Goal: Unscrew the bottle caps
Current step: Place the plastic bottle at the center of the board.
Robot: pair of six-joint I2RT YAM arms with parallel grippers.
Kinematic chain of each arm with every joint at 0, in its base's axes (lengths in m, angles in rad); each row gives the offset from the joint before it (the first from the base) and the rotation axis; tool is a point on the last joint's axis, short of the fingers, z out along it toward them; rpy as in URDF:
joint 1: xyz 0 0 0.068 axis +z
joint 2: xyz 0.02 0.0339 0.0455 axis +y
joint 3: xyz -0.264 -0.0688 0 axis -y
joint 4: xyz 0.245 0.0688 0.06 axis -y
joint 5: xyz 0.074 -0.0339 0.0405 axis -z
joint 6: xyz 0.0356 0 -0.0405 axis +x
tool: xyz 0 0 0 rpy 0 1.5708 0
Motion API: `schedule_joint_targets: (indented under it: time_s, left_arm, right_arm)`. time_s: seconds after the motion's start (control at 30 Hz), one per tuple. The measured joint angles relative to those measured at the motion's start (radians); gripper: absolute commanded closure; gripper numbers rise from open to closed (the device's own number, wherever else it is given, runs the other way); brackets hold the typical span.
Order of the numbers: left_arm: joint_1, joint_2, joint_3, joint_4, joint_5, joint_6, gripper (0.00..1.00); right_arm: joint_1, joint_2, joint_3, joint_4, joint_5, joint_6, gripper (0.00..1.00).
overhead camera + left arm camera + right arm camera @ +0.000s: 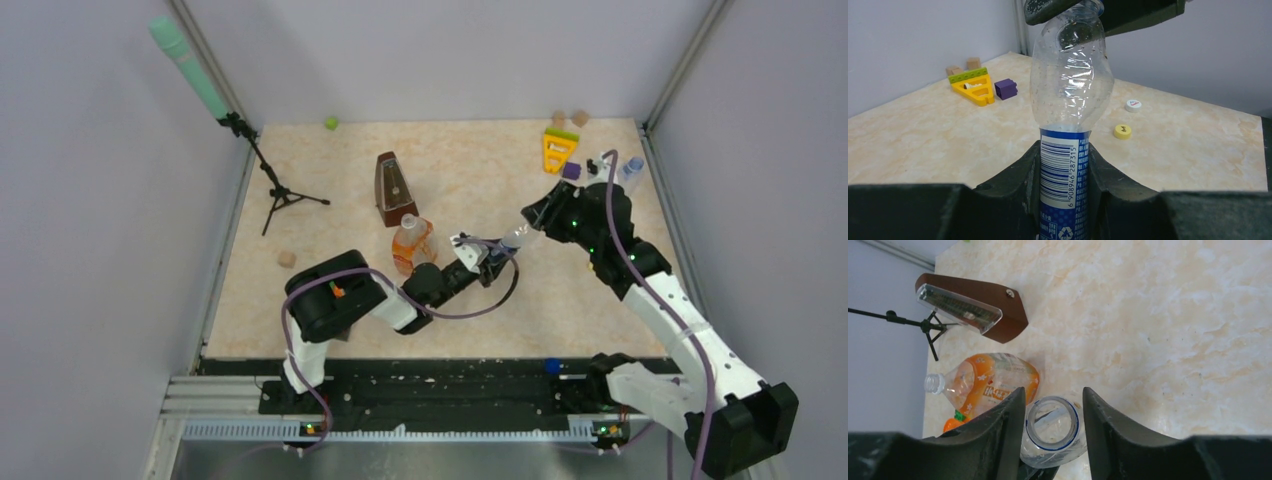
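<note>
My left gripper [487, 253] [1064, 150] is shut on the slim blue-label bottle [1068, 90] at its label and holds it off the table. My right gripper [527, 222] [1053, 400] is open, with its fingers [1003, 425] on either side of the bottle's neck. The mouth [1052, 422] is bare with a blue ring. The yellow cap [1122, 131] and white cap [1133, 105] lie on the table. A small blue round thing [551, 366] lies at the near edge. The orange bottle [411, 243] [988, 382] stands capless. The slim unlabelled bottle [630, 172] is at the far right.
The brown metronome [396, 188] [973, 305] stands just behind the orange bottle. A yellow triangle toy [558, 148], a purple block [571, 170] and wooden blocks [580, 118] are at the back right. A microphone stand [270, 180] is at the left, and a wooden block [287, 259] lies near it.
</note>
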Motion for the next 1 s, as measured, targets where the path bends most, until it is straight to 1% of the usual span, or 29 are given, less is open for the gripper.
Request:
schedule_joint_targets:
  time_s: [0.03,0.07,0.1,0.13,0.17,0.2,0.23,0.27,0.3,0.33,0.47,0.57,0.73,0.83,1.0]
  left_arm:
    - [0.001,0.000,0.000,0.006,-0.003,0.003,0.95]
    - [0.002,0.000,0.000,0.008,-0.005,0.005,0.95]
    - [0.001,0.000,0.000,0.009,-0.007,0.007,0.93]
    - [0.001,0.000,0.000,0.012,-0.011,0.007,0.90]
    - [0.001,0.000,0.000,0.013,-0.013,0.006,0.84]
    - [0.001,0.000,0.000,0.014,-0.014,0.006,0.74]
    - [0.001,0.000,0.000,0.015,-0.015,0.007,0.60]
    - [0.001,0.000,0.000,0.017,-0.018,0.006,0.34]
    - [0.001,0.000,0.000,0.020,-0.021,0.006,0.14]
    - [0.001,0.000,0.000,0.020,-0.018,0.014,0.10]
    - [-0.002,0.000,-0.007,0.019,-0.017,0.007,0.09]
    - [-0.002,-0.018,-0.040,0.016,-0.009,0.007,0.08]
    - [0.000,-0.117,-0.117,-0.016,-0.010,-0.008,0.07]
    - [0.001,-0.221,-0.131,-0.106,-0.001,-0.029,0.06]
    - [0.004,-0.399,-0.097,-0.351,0.040,-0.056,0.05]
  right_arm:
    - [-0.004,0.001,0.000,0.004,-0.003,-0.005,0.70]
    - [-0.006,0.000,0.000,0.011,-0.006,-0.012,0.75]
    - [-0.007,0.000,0.000,0.019,-0.006,-0.024,0.78]
    - [-0.007,0.000,0.000,0.023,-0.007,-0.035,0.81]
    - [-0.007,0.000,0.000,0.027,-0.007,-0.042,0.85]
    - [-0.006,0.000,0.000,0.030,-0.010,-0.052,0.92]
    - [-0.006,0.000,0.000,0.034,-0.014,-0.061,0.96]
    - [-0.006,0.000,0.000,0.040,-0.019,-0.069,0.97]
    - [-0.006,0.000,0.000,0.047,-0.023,-0.078,1.00]
    - [-0.006,0.000,-0.001,0.056,-0.026,-0.086,1.00]
    - [-0.004,-0.001,-0.009,0.112,-0.046,-0.136,1.00]
    - [0.005,-0.001,-0.021,0.158,-0.039,-0.192,1.00]
    - [0.072,0.008,-0.028,0.213,0.037,-0.343,0.99]
    - [0.113,0.022,-0.040,0.261,0.068,-0.425,0.98]
    - [0.142,0.022,-0.106,0.343,0.120,-0.526,0.93]
